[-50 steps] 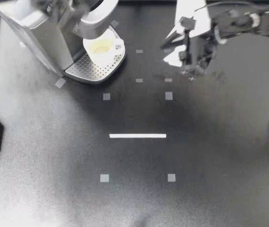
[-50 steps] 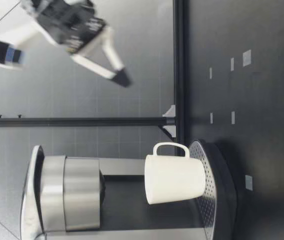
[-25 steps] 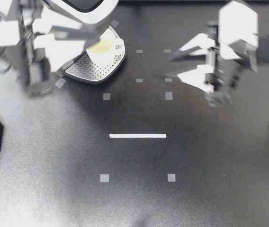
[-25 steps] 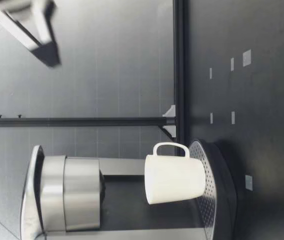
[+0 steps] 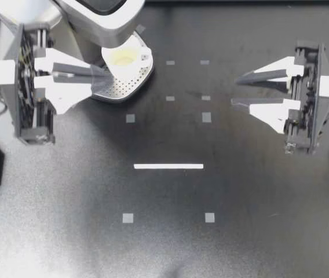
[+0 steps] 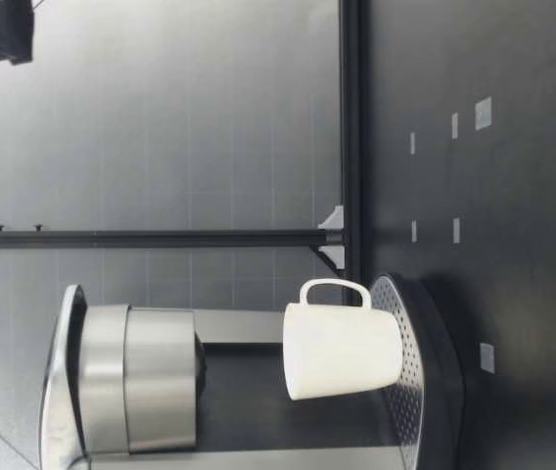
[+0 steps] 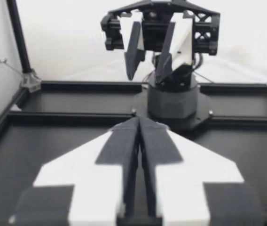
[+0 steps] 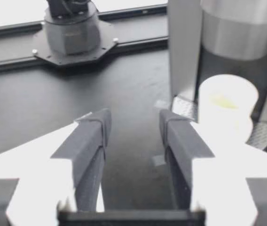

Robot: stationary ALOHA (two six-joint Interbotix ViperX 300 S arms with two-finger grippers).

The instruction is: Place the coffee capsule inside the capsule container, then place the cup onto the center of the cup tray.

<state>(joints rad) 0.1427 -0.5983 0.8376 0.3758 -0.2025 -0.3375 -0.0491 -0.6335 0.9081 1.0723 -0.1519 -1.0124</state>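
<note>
Top view shows the white cup in the upper left of the frame, standing on the perforated cup tray of the coffee machine, right under the machine's rounded head. Its inside looks pale yellow and its handle sticks out toward the right of the frame. My left gripper comes in from the left edge of the frame with its fingers pointing right. The fingertips overlap the tray's left rim in the picture, just beside the cup. The left wrist view shows these fingers clenched together with nothing between them. My right gripper sits at the right of the frame, well apart from the cup, and points left. Its fingers are released and spread over bare desk. The right wrist view shows dark desk between its fingers, with the cup and machine ahead and off to one side. A white tape strip lies across the middle of the frame, with small tape squares around it. Low view shows the cup upright on the tray, below the machine's head, with no gripper beside it.
</note>
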